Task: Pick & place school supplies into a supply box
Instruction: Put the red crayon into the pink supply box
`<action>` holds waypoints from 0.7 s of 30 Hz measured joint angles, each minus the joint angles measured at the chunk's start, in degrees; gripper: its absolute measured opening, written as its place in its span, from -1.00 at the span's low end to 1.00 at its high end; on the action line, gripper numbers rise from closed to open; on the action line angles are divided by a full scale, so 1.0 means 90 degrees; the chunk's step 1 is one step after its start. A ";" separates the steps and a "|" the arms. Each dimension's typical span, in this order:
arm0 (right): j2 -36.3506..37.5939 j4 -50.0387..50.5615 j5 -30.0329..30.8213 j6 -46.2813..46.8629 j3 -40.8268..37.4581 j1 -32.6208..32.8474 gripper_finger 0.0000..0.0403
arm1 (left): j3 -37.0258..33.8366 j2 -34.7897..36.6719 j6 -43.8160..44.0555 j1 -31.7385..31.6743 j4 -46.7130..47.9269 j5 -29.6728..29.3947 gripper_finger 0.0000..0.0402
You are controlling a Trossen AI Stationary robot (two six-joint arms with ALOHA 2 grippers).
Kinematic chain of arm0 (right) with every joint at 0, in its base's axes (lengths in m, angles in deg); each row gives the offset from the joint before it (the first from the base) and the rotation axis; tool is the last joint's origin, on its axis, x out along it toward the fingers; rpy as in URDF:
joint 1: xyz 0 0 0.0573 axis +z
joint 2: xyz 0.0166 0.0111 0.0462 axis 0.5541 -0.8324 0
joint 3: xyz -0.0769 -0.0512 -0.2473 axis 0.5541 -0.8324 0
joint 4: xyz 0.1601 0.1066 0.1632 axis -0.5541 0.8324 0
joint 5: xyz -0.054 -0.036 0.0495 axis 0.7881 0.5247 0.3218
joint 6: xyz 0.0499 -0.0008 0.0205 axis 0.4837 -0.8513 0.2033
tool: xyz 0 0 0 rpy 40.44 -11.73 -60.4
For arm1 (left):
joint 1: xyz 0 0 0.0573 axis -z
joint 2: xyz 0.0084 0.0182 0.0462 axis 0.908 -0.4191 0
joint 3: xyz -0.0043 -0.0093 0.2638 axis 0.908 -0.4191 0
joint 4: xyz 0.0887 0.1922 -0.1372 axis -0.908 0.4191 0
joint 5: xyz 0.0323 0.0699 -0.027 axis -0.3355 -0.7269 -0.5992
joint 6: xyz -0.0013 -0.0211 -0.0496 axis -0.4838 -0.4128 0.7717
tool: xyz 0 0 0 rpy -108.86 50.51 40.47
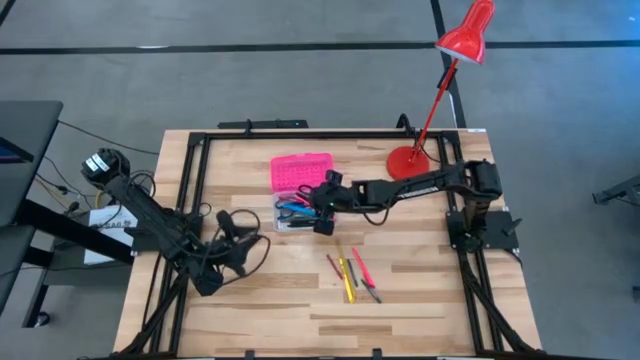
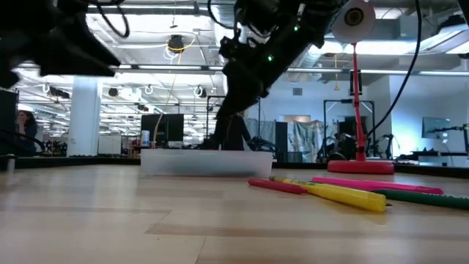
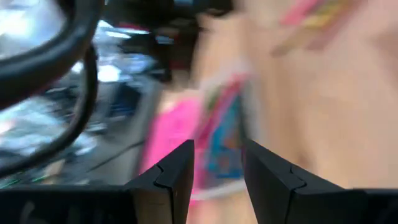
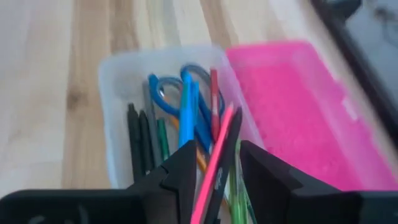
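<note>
The supply box lies open at the table's middle: its clear base (image 1: 292, 213) holds blue-handled scissors (image 4: 171, 93) and several pens, and its pink lid (image 1: 300, 171) lies flat just beyond it. My right gripper (image 1: 322, 207) hangs over the base, part open above a pink pen (image 4: 217, 155). Several loose pens (image 1: 350, 273), red, yellow, pink and green, lie on the table nearer the front. My left gripper (image 1: 243, 238) is open and empty to the left of the base. My right gripper holds nothing between its two fingers. The pink pen lies among the supplies in the clear base (image 4: 118, 124).
A red desk lamp's base (image 1: 408, 162) stands at the far right of the table, its stem leaning out past the far edge. Black rails frame the table top. Bare wood lies in front of and to the right of the loose pens (image 2: 330, 192).
</note>
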 joint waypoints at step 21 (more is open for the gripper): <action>0.2525 0.0524 0.1472 -0.0426 -0.1803 0.1594 -0.47 | -0.0005 -0.0779 -0.1193 -0.0688 -0.2729 0.3491 -0.36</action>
